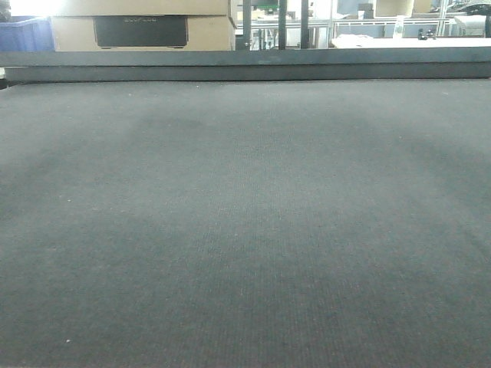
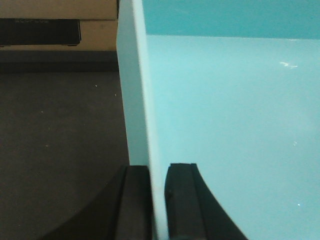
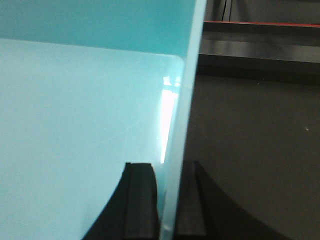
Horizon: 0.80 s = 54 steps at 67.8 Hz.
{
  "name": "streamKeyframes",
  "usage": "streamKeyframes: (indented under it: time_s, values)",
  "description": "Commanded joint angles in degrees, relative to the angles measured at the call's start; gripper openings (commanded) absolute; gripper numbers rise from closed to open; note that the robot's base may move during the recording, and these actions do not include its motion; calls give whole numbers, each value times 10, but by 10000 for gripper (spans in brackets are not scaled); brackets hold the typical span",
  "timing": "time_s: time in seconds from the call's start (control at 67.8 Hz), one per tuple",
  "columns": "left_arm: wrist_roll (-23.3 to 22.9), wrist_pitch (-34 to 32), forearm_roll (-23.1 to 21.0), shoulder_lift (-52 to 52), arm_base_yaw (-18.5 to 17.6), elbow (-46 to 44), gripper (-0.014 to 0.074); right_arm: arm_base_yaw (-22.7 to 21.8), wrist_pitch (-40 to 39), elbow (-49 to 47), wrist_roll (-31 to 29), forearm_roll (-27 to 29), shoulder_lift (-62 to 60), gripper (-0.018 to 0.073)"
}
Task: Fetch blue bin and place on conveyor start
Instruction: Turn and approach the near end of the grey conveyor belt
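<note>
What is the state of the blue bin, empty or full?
Empty, as far as shown: in both wrist views the blue bin has only bare floor and walls inside. The rest is out of view.

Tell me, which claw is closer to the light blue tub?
Neither, it's a tie: both hold it. The left gripper clamps the blue bin by its left wall, the right gripper by its right wall, each with one finger inside and one outside.

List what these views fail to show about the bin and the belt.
Front view: only the conveyor belt shows; the blue bin lies outside the frame.
Left wrist view: the bin's own wall hides its underside, so contact with the belt is unclear.
Both wrist views: the left gripper and right gripper are cut off by the bottom edge.
</note>
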Motion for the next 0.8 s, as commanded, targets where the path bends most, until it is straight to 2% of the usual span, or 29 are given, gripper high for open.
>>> streamKeyframes:
  time_s: [0.0, 0.782]
  values:
    - [6, -53, -35, -8, -10, -7, -111, 7, -22, -4, -9, 28, -6, -152]
    - [6, -53, -35, -8, -10, -7, -111, 7, -22, -4, -9, 28, -6, -152]
